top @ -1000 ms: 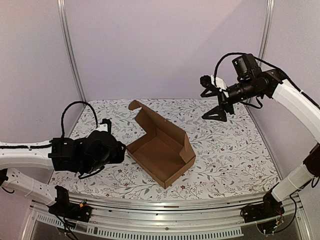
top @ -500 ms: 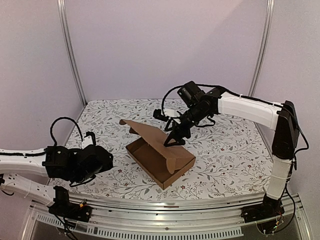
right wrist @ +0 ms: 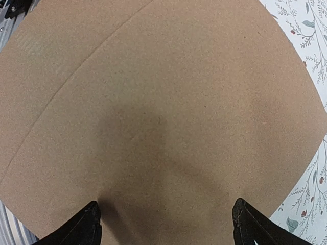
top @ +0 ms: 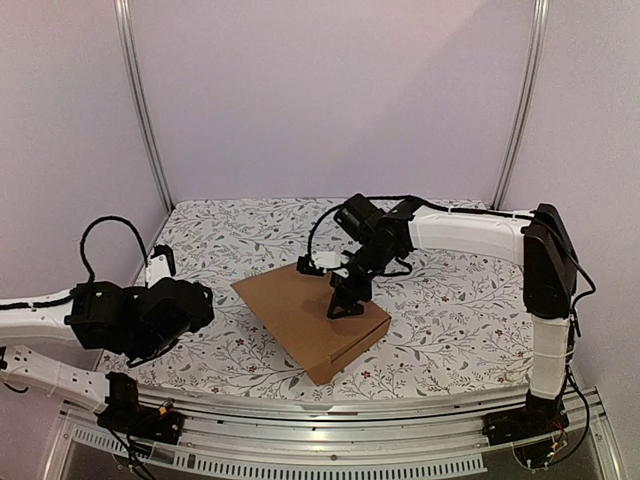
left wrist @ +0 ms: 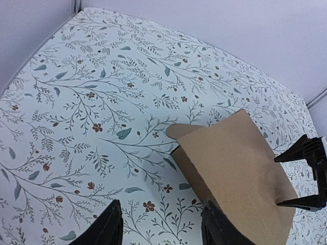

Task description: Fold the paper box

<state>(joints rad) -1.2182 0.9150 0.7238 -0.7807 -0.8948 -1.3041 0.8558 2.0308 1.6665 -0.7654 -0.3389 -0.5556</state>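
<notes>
The paper box [top: 300,318] lies in the middle of the table with its brown lid folded down flat over the tray. My right gripper [top: 347,302] points down onto the lid near the box's right side, open, with both fingertips spread wide over bare cardboard [right wrist: 163,102] and nothing between them. My left gripper [top: 196,306] hovers left of the box, apart from it. In the left wrist view its fingers [left wrist: 109,227] stand open over the floral cloth. The box's near left corner [left wrist: 196,171] lies just beside the right finger. The inside of the box is hidden.
A floral cloth [top: 450,300] covers the table. Metal posts [top: 140,110] and pale walls close in the back and sides. An aluminium rail [top: 330,410] runs along the near edge, between the arm bases.
My right arm swung down from the back right and pushed the upright lid flat onto the box. My left arm drew back to the left, away from the box.
</notes>
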